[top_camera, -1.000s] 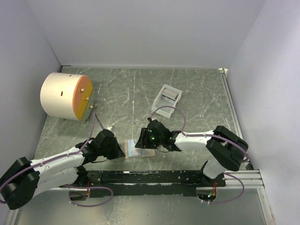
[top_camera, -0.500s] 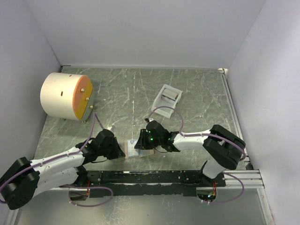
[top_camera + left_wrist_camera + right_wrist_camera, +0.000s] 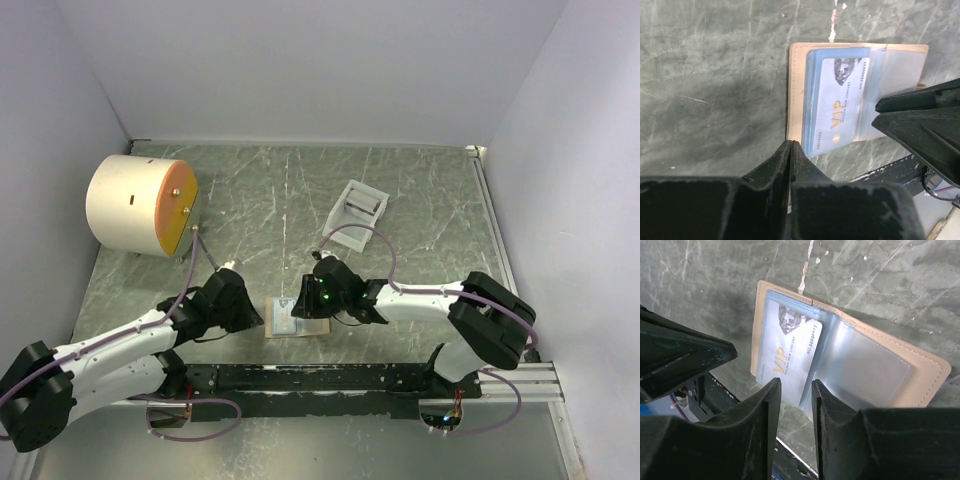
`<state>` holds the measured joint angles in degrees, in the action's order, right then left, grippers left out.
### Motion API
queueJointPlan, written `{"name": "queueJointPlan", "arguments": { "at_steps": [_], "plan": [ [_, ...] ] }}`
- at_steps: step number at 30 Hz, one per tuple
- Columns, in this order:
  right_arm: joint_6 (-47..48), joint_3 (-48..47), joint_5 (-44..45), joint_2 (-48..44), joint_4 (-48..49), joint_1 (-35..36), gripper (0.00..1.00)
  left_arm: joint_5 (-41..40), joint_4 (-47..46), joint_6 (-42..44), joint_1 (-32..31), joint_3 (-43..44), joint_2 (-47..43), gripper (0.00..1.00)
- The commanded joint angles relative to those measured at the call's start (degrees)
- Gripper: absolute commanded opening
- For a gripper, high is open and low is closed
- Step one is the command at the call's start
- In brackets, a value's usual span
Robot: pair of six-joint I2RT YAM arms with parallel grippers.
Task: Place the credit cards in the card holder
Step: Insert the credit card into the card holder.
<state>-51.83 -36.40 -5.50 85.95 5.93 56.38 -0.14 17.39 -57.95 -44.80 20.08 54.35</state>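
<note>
1. One card [image 3: 840, 107] is all I can see of the credit cards: pale, with an orange "VIP" on it, tucked into the left clear sleeve of the tan wallet [image 3: 930, 375]. Its short end lies inside the sleeve at the wallet's near edge.
2. The wallet lies open and flat on the marbled table [image 3: 420, 190], just in front of the arm bases and between the two grippers.
3. The left gripper [image 3: 791, 147] has its fingers pressed together with nothing between them. The tip sits at the wallet's near-left edge, and I cannot tell whether it touches or only hovers.
4. The right gripper [image 3: 795, 385] has its fingers a narrow gap apart, poised over the wallet's right clear sleeve, beside the card. They are not closed on it.
5. A white tray [image 3: 346, 190] sits well apart from all this, farther back on the table and to the right. Something tan and dark shows inside it, too small to make out.
6. A cream drum with an orange face [image 3: 135, 205] stands at the back left and plays no part.
7. My reading is that the step in hand is settling the card in the wallet, which is the card holder, so one card is already in place.
8. Next, I would expect the left gripper to open at the wallet's left side while the card stays in the wallet
</note>
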Motion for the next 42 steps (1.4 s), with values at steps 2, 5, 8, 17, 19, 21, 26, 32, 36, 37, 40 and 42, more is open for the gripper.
{"name": "queueJointPlan", "arguments": {
  "at_steps": [2,5,8,17,19,21,26,32,36,37,40,42],
  "plan": [
    [0.1,-0.7,0.3,0.1,0.1,0.4,0.29,1.2,-1.8,-0.9,-0.2,1.3,-3.0,0.24],
    [0.2,-0.6,0.0,1.1,1.1,0.3,0.25,3.0,-5.0,-1.2,-0.2,0.6,-3.5,0.34],
    [0.3,-0.6,-0.5,2.4,1.8,0.3,0.23,3.5,-6.6,-1.2,-0.2,0.3,-2.5,0.39],
    [-0.8,1.6,-1.0,5.1,2.6,0.3,0.14,5.2,-11.1,-1.1,-0.2,-0.9,-1.2,0.51],
    [-0.9,2.4,-0.2,4.5,2.5,0.3,0.12,4.7,-11.2,-0.9,-0.2,-0.8,-1.1,0.55],
    [-1.1,2.9,0.3,4.4,2.4,0.4,0.11,4.5,-11.7,-1.0,-0.2,-0.9,-0.8,0.62],
    [-1.4,3.4,0.3,5.0,2.6,0.4,0.08,5.0,-15.2,-1.3,-0.2,-1.9,0.4,0.65],
    [-1.7,3.8,0.3,5.0,3.1,0.3,0.06,6.3,-18.9,-1.2,-0.2,-2.3,1.3,0.67],
    [-1.8,4.1,0.4,4.8,3.5,0.3,0.06,6.5,-19.7,-1.1,-0.2,-2.2,1.5,0.67],
    [-1.8,4.1,0.3,4.9,3.6,0.3,0.06,6.5,-19.8,-1.1,-0.2,-2.1,1.6,0.67],
    [-1.7,4.2,0.2,5.0,3.7,0.4,0.06,6.4,-19.8,-1.2,-0.2,-2.0,2.3,0.66],
    [-1.8,4.2,0.1,5.0,3.8,0.4,0.06,6.4,-19.9,-1.2,-0.2,-2.0,2.9,0.66]
  ]
}}
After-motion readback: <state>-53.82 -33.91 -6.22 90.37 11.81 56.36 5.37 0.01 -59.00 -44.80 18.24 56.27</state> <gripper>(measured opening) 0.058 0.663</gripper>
